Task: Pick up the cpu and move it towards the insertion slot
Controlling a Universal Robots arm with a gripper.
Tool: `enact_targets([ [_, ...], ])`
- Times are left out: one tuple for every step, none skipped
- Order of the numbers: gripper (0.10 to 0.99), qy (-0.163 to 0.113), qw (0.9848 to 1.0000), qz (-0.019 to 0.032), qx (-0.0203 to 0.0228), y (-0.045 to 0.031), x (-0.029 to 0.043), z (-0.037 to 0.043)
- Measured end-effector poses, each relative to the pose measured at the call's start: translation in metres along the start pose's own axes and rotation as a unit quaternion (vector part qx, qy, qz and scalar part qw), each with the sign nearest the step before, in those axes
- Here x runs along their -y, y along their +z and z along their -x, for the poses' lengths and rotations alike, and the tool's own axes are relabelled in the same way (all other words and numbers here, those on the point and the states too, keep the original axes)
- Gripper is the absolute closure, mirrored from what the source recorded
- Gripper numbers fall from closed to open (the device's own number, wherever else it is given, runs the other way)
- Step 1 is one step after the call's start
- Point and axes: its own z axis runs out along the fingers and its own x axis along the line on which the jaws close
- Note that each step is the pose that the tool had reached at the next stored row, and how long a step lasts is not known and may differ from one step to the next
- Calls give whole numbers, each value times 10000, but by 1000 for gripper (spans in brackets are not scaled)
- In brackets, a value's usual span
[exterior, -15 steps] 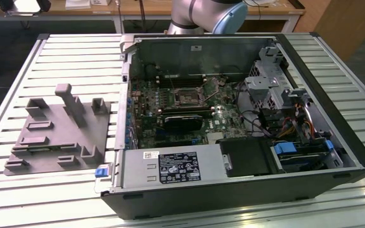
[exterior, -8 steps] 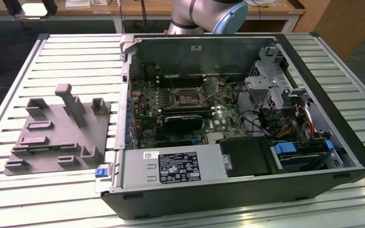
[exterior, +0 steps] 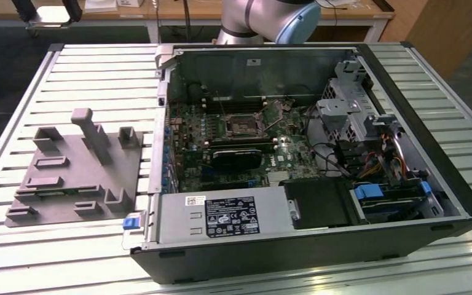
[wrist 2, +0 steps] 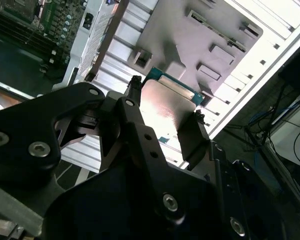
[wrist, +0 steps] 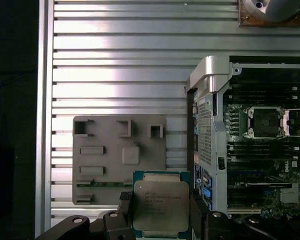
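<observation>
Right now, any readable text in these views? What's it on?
cpu top, in the first wrist view: printed lines, too small to read.
black label on the silver box in the case, exterior view: print and symbols, too small to read.
white sticker left of it: blurred.

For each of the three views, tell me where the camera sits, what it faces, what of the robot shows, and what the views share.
Exterior view: off the arm, above the table, facing the open computer case and grey fixture; the arm's base shows.
First wrist view: on the wrist, facing down on the fixture, case and socket; the hand holds the chip.
Second wrist view: on the wrist, close behind the hand, facing along it at the chip.
Shared: all show fixture and case; both wrist views show the held chip.
</observation>
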Motion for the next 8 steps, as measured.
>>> enact_targets([
  [545, 0, 10000, 0, 0, 2, 0, 6],
  [545, 0, 10000, 0, 0, 5, 0, 10],
  [545, 0, 10000, 0, 0, 8, 0, 18],
  [545, 0, 10000, 0, 0, 10, 0, 25],
  [545, 0, 10000, 0, 0, 12, 0, 33],
  [545, 0, 10000, 0, 0, 15, 0, 41],
  [545, 0, 10000, 0, 0, 18, 0, 49],
  [545, 0, 10000, 0, 0, 21, 0, 60],
])
